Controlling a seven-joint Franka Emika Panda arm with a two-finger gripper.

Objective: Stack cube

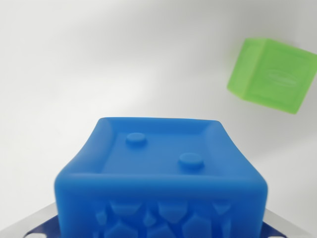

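The green cube bears an oval embossed mark, unreadable.

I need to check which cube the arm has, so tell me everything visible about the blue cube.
The blue cube fills the lower middle of the wrist view, close to the camera. It looks like soft, matte rubbery plastic with rounded edges. One recessed face shows two raised dots; the nearer face carries embossed angular shapes. Pale metal parts flank its lower corners; whether they touch it cannot be told.
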